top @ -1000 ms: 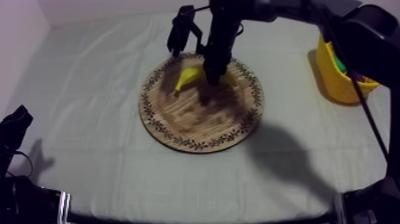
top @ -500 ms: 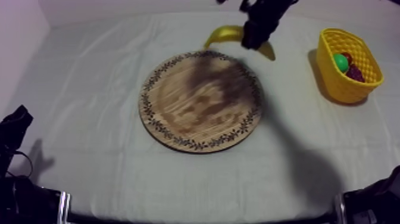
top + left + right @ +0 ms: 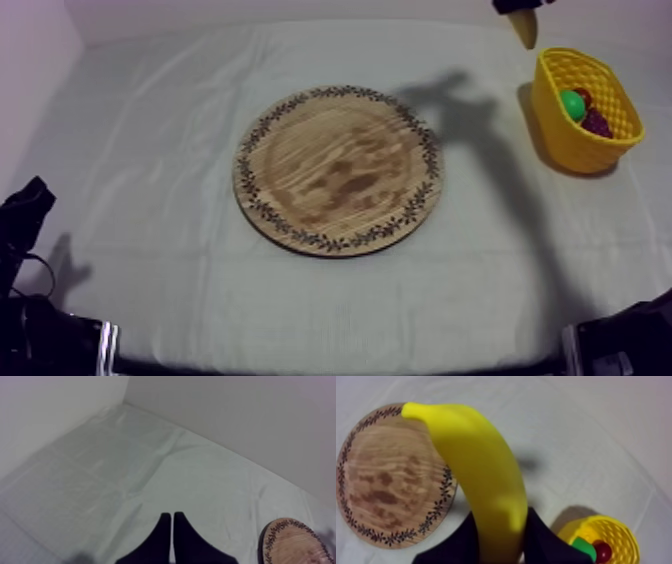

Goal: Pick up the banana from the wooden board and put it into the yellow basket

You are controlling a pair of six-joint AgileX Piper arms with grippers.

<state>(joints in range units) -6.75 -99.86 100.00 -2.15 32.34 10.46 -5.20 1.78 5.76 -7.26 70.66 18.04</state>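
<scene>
Cloth (image 3: 150, 130), grey-white and faintly creased, over the whole table. Near its middle, flat on it, wooden board (image 3: 338, 170), round, with a leafy pattern around the rim and darker blotches in the grain. Between board and basket, broad soft shadow (image 3: 470, 110) across the cloth. At the table's right side, well apart from the board, yellow basket (image 3: 585, 140), upright, with latticed walls and open mouth facing up. Black bulk of left arm (image 3: 22, 225) low at the left edge of the top view, at rest.

Banana (image 3: 481, 471) off the board and up in the air, pinched near one end by right gripper (image 3: 501, 513), one black finger on each side of the yellow skin, the long free end curving out away from the fingers. Seen from the right wrist, board far beneath the free end, basket beneath and beside the gripped end; fruit outside the basket, apart from its rim. Seen from the top view, one pointed tip of the fruit at the upper edge, just beyond the basket's far rim.

Left gripper (image 3: 172, 517) over bare cloth, the board's rim some way beyond, fingers pressed together into a narrow wedge, nothing between them.

Inside the basket, green piece (image 3: 571, 103) of toy fruit beside small red fruit (image 3: 603, 551), both low against the wall.
</scene>
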